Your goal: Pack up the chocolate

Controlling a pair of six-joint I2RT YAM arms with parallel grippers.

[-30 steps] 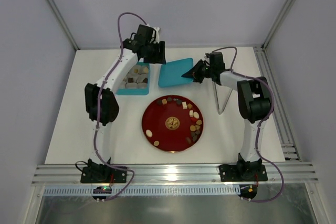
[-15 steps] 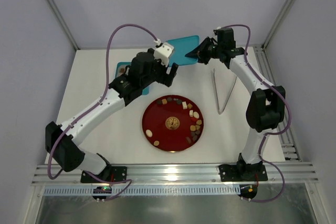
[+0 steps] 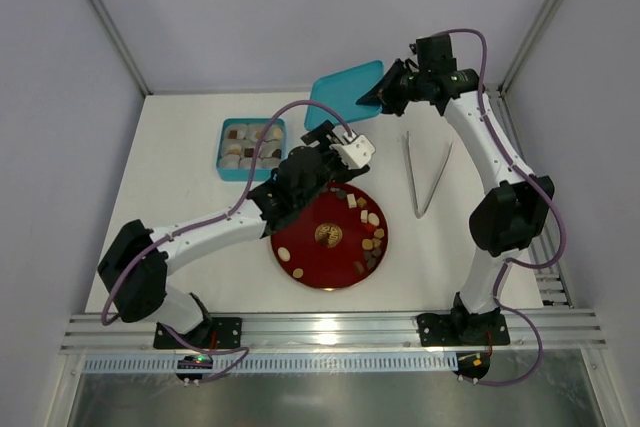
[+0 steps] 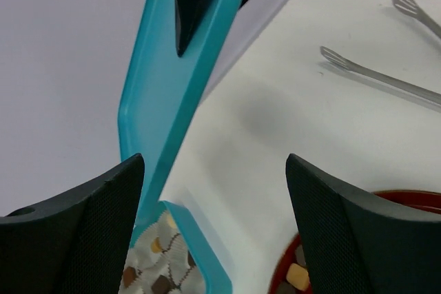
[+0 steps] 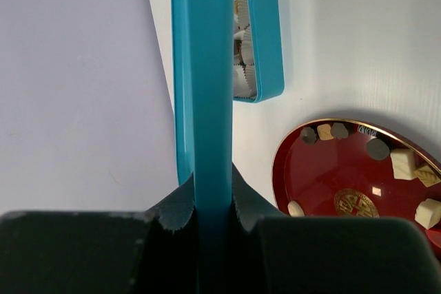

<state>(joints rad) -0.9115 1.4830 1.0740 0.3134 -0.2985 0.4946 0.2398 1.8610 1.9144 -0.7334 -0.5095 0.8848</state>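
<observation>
Brown, tan and white chocolate bits lie near the spread left end effector. The right end effector pinches a teal lid. White desk, grey walls.

A: Entry one, plate?
B: Middle of the table, toward the near edge. Chocolate pieces lie on it, mostly along its far and right rim.
A: Entry two, box?
B: Behind and left of the plate, apart from it; more pieces inside.
A: Entry three, tongs?
B: Flat on the table, right of the plate, spread ends toward the far edge.
A: Entry four, lid?
B: Raised over the far edge, behind the plate, right of the box, clamped edge-on in the right gripper.
A: Left gripper?
B: Between lid and plate, jaws wide.
</observation>
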